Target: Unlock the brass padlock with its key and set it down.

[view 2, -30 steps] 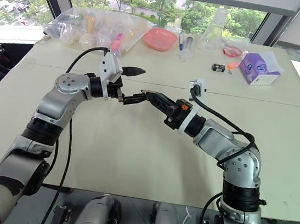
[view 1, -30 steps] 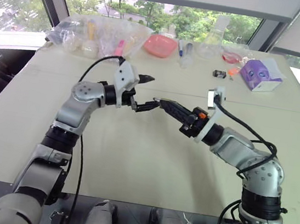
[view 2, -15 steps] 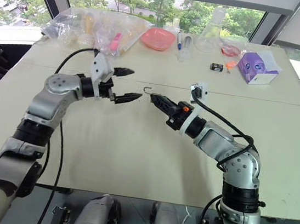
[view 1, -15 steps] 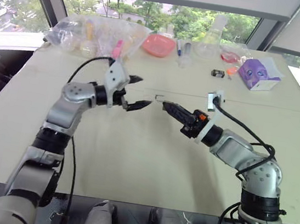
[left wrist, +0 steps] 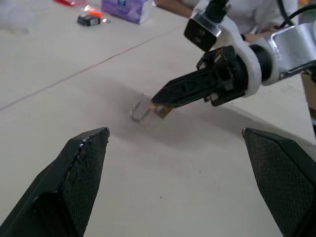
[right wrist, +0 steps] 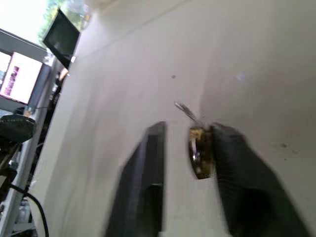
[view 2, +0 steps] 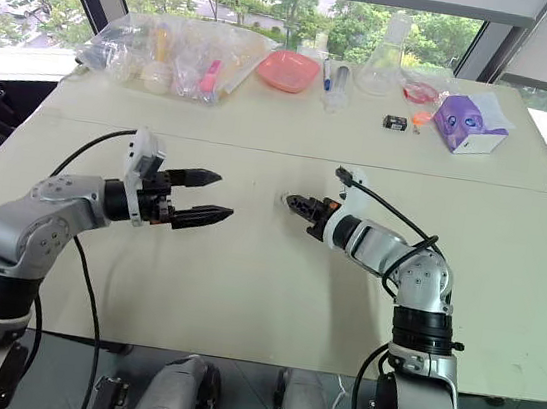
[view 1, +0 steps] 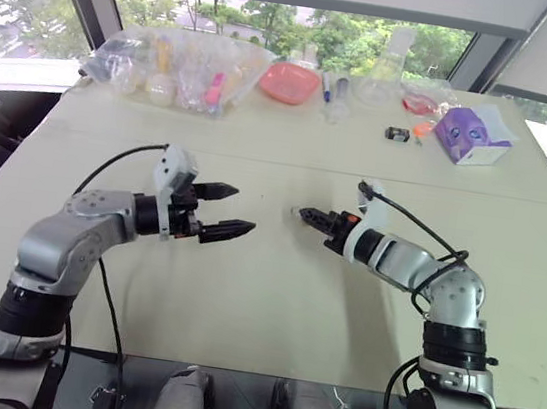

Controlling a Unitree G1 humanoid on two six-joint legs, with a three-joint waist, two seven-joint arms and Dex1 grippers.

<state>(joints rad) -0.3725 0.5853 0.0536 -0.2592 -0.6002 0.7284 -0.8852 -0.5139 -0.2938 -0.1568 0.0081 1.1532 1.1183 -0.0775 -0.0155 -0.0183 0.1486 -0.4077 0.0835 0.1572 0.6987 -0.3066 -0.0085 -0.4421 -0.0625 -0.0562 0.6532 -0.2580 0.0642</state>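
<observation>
The brass padlock (left wrist: 161,109) is tiny, with a silvery shackle (left wrist: 138,110), and sits low at the tabletop near the middle of the table. My right gripper (right wrist: 187,129) is open around it. One finger (right wrist: 232,168) touches the brass body (right wrist: 200,154). The other finger (right wrist: 147,168) stands clear of it with a gap. In the head views the right gripper (view 1: 303,212) points left, down at the table. My left gripper (view 1: 243,211) hovers open and holds nothing, a hand's width left of the padlock. The key is hidden.
Along the far side of the cream table (view 1: 259,314) lie a clear plastic bag of items (view 1: 172,58), a pink dish (view 1: 289,83), a glass flask (view 1: 383,76), a small black-and-grey gadget (view 1: 399,134) and a purple box (view 1: 474,136).
My right gripper came down to the table with the padlock and its fingers have parted. My left gripper pulled back to the left and lower, still open.
</observation>
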